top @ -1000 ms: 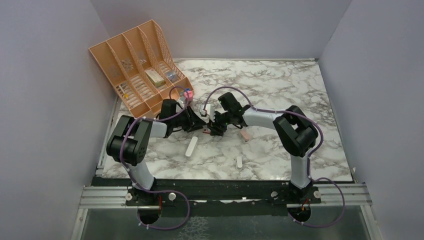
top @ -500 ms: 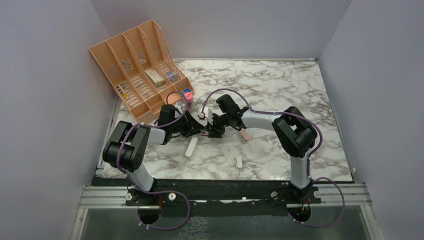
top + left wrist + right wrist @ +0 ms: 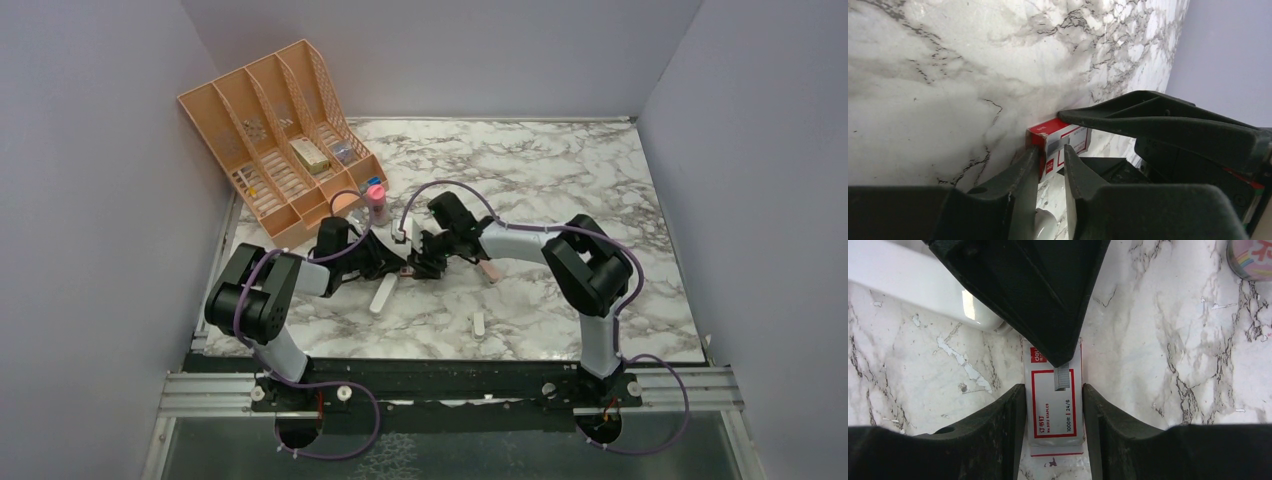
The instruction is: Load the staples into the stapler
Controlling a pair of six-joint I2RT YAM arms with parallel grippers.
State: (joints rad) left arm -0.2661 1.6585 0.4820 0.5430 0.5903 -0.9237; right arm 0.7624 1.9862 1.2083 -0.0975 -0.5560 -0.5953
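The staples' red-and-white cardboard box (image 3: 1057, 407) lies on the marble between both grippers; it also shows in the top view (image 3: 409, 268) and the left wrist view (image 3: 1060, 142). The staple strips and tray are hidden inside. My right gripper (image 3: 1054, 390) is shut on the box's long sides. My left gripper (image 3: 1050, 150) pinches the box's far end, and its black fingers (image 3: 1048, 305) cover that end in the right wrist view. A white oblong, apparently the stapler (image 3: 383, 294), lies just near-left of the box.
An orange desk organizer (image 3: 275, 140) stands at the back left. A pink-capped bottle (image 3: 375, 195) stands behind the left gripper. A small pink piece (image 3: 490, 270) and a small white piece (image 3: 479, 323) lie on the marble to the right.
Both grippers have shifted slightly left and toward the near edge with the box between them. The left arm has shifted, uncovering more of the bottle.
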